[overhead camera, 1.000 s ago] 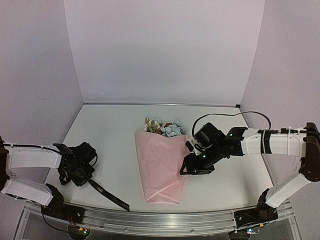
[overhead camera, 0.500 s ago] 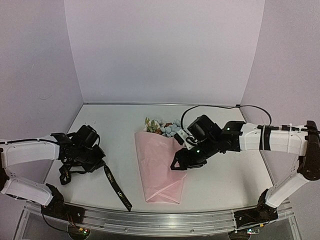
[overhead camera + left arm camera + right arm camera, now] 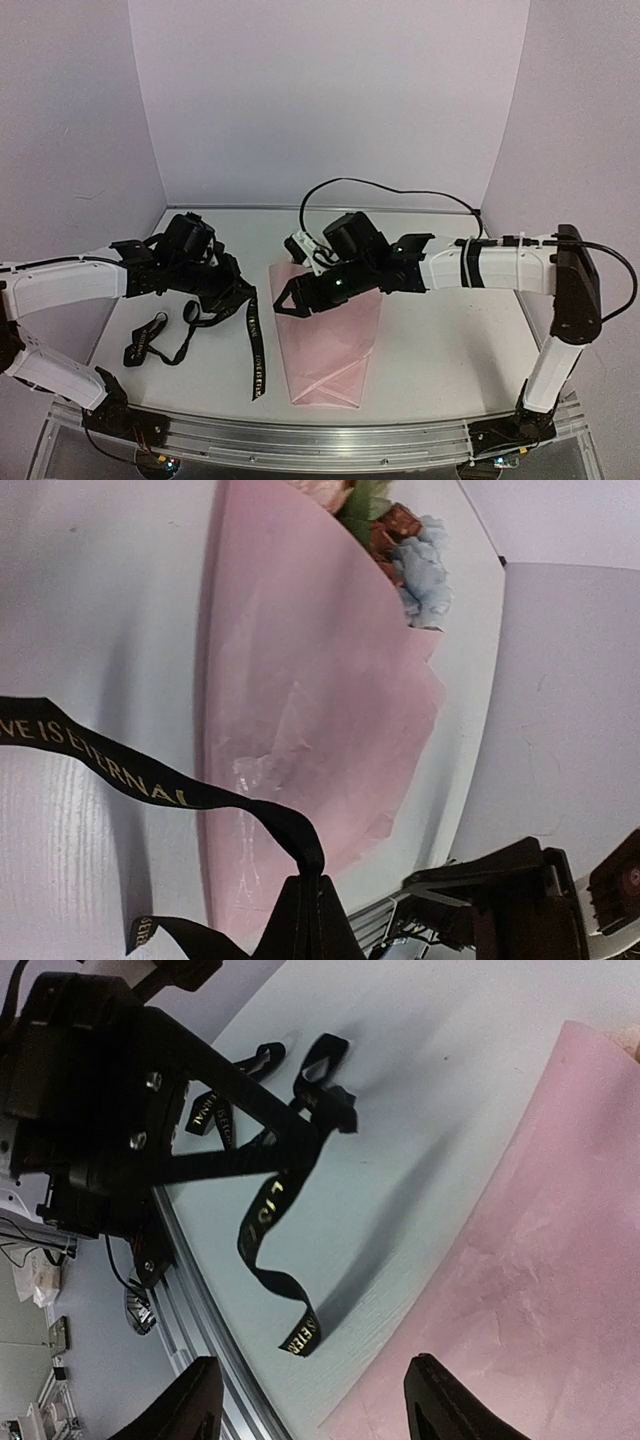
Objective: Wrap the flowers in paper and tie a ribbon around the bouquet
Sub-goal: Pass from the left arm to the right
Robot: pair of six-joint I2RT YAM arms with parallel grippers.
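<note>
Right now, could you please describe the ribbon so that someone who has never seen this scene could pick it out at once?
On the white table, look just left of the bouquet in its pink cone, where the left gripper is shut. The ribbon hangs from it down to the tabletop: a long, narrow black strip with gold lettering, unlike the broad pale cone beside it.

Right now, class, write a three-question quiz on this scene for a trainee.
1. True or false: the left pincer is shut on the ribbon.
2. The right pincer is: A open, B shut, C out of view.
3. Fill in: the flowers poke out of a ___ paper cone.
Key: 1 true; 2 A; 3 pink.
</note>
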